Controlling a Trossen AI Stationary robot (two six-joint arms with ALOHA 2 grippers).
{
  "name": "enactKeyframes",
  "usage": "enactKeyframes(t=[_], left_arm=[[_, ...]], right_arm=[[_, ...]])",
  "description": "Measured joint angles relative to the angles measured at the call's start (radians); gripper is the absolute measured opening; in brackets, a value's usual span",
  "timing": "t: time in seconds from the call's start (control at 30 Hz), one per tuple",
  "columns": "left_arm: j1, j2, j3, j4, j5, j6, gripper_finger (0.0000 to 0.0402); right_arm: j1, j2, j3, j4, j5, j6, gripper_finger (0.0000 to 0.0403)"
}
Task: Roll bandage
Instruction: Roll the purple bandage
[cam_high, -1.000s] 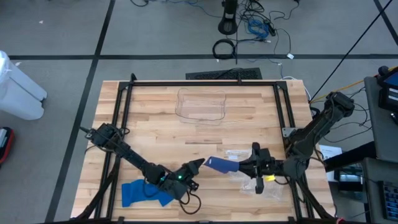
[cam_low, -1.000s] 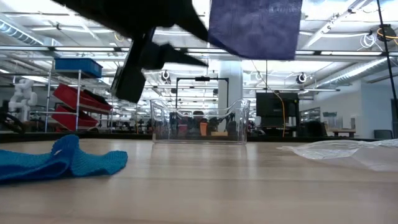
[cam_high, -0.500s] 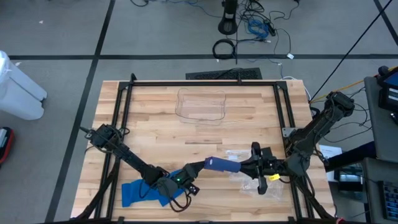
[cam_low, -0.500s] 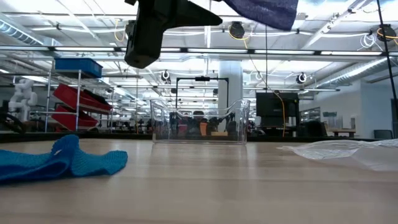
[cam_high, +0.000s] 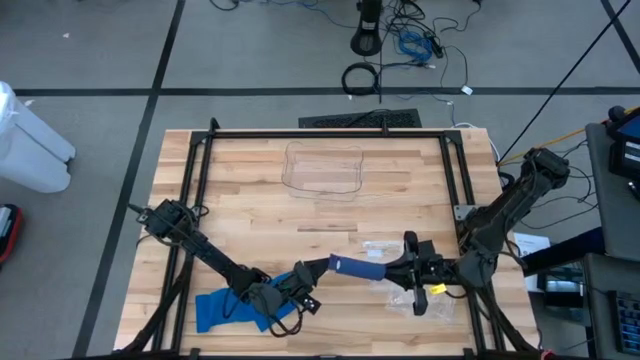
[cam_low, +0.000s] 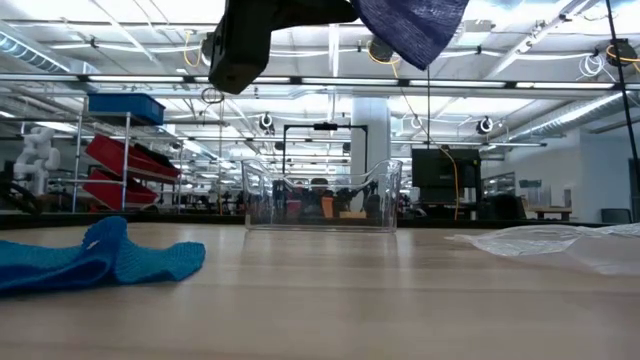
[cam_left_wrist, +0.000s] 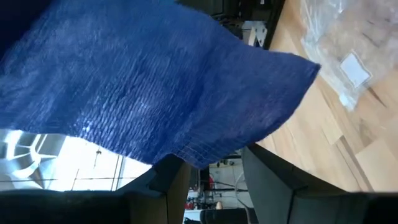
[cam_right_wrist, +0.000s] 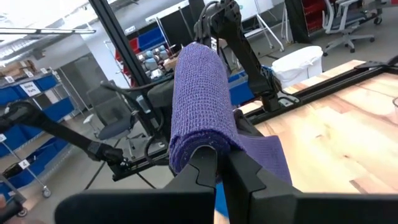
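Blue bandage (cam_high: 358, 267) hangs mid-air above the table's front: my right gripper (cam_high: 400, 267) clenched on its roll, left gripper (cam_high: 322, 266) part open near the tail, mid-winding; next, another turn under tension.

The blue bandage (cam_high: 358, 267) is up off the table near the front edge, a short roll lying roughly level, its knit weave plain in the right wrist view (cam_right_wrist: 200, 112). A loose tail drapes off one end (cam_left_wrist: 161, 93), hanging free in the low view (cam_low: 410, 25). A lighter blue bandage (cam_high: 228, 308) lies crumpled flat on the wood at front left (cam_low: 95, 258).
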Motion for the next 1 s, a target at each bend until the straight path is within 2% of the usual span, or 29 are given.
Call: enactKeyframes(t=[0.17, 0.33, 0.73, 1.0], left_arm=[[-0.009, -0.01, 0.0, 0.001, -0.005, -0.005, 0.015], [-0.021, -0.016, 0.0, -0.001, -0.005, -0.003, 0.015], [-0.023, -0.016, 0.0, -0.01, 0.102, -0.001, 0.015], [-0.023, -0.016, 0.0, -0.01, 0.108, 0.045, 0.015]], right_arm=[[0.024, 0.003, 0.0, -0.001, 0.007, -0.001, 0.0], [0.051, 0.002, 0.0, -0.002, 0.086, -0.017, 0.0], [0.036, 0.002, 0.0, 0.012, 0.082, -0.021, 0.0], [0.026, 0.002, 0.0, 0.02, 0.076, -0.025, 0.0]])
